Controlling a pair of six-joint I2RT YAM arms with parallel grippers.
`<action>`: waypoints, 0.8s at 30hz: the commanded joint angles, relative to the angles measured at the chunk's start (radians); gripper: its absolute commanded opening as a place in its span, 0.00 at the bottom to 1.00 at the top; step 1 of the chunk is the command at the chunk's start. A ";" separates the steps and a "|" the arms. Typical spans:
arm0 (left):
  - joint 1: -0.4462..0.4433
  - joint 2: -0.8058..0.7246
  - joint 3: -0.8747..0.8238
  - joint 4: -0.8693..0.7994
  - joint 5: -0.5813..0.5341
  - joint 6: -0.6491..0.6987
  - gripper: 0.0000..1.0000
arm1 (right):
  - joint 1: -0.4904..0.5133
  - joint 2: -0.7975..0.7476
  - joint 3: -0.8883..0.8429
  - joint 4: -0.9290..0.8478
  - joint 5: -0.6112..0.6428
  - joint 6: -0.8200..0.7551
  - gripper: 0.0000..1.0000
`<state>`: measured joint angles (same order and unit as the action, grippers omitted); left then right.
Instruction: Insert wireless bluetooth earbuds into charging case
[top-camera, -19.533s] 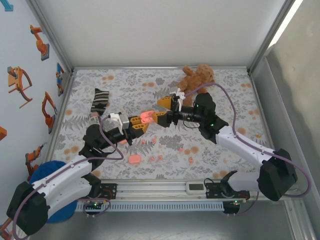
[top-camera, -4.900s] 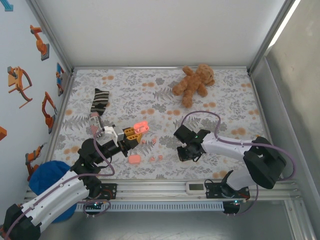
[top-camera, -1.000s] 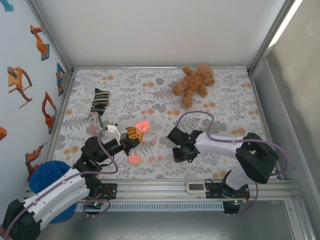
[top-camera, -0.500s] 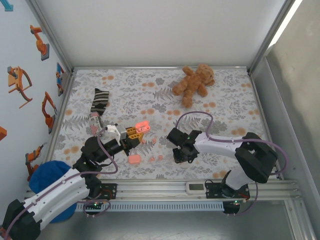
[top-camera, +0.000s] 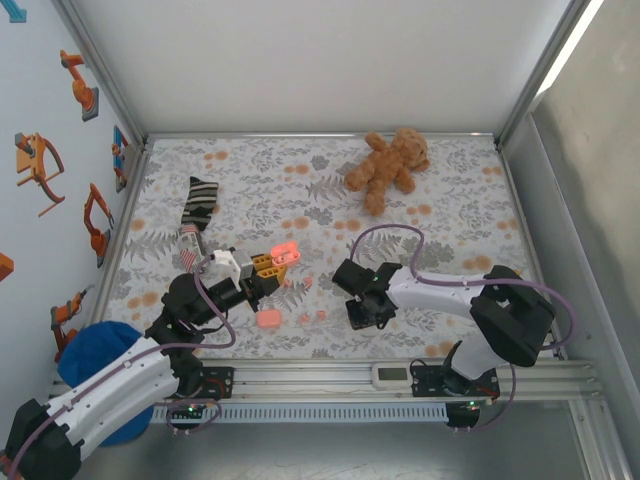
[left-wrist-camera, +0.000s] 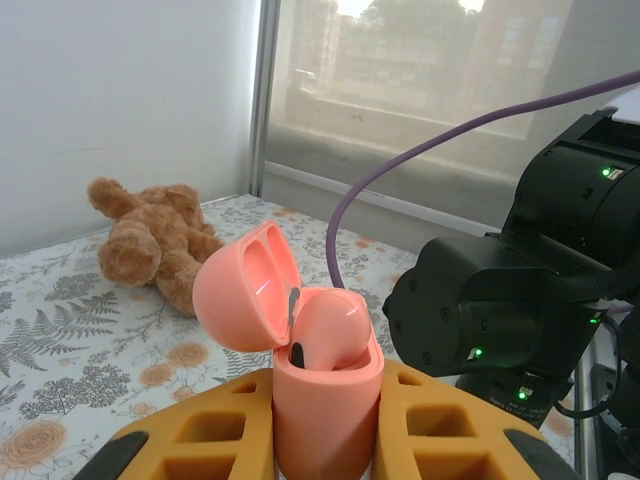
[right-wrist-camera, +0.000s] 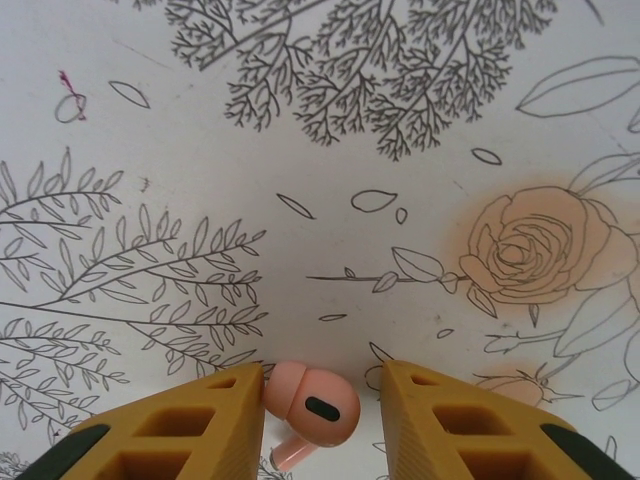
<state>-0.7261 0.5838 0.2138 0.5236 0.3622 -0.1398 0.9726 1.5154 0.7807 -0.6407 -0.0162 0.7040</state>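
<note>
**Desk (top-camera: 450, 200), flower-print cloth on top. Contents listed from the near edge outward.**

1. Blue bundle (top-camera: 95, 350): one. It sits at the near left corner, off the cloth and beside the left arm. What it is cannot be told.
2. Closed case (top-camera: 269, 318): one, salmon-pink. It lies flat on the cloth near the front, between the two arms, with nothing touching it.
3. Loose earbuds (top-camera: 305, 319): four can be counted from above. Two tiny pink nubs lie just beside each other, right of the closed case. The other two sit farther back, near the left end effector. Any others are too small to tell.
4. Right end effector (right-wrist-camera: 322, 378): one, pointing straight down at the cloth, right of the paired nubs. Its jaws stand partly apart, with a fifth earbud (right-wrist-camera: 312, 408) lying on the cloth between them. That earbud touches one finger and is clear of the other, so it is not clamped.
5. Left end effector (top-camera: 268, 266): one, closed on the open case (left-wrist-camera: 327, 410).
6. Open case: one, held upright above the cloth with its lid hinged back. A seated earbud (left-wrist-camera: 335, 322) rests in its mouth, rounded head up.
7. Sock (top-camera: 197, 205): one, striped, lying on the far left of the cloth, well apart from the cases.
8. Teddy bear (top-camera: 388, 165): one, brown, lying a little right of centre near the back edge.
</note>
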 joint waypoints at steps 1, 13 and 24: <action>-0.005 -0.002 0.013 0.042 0.003 0.016 0.00 | 0.008 -0.023 -0.016 -0.027 0.034 0.031 0.35; -0.005 -0.007 0.020 0.031 0.006 0.016 0.00 | 0.020 0.012 -0.011 0.004 0.033 0.028 0.26; -0.004 0.002 0.016 0.032 0.004 0.014 0.00 | 0.021 -0.050 -0.002 -0.006 0.068 -0.012 0.24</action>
<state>-0.7261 0.5888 0.2138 0.5270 0.3622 -0.1398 0.9863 1.5013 0.7746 -0.6399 0.0189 0.7059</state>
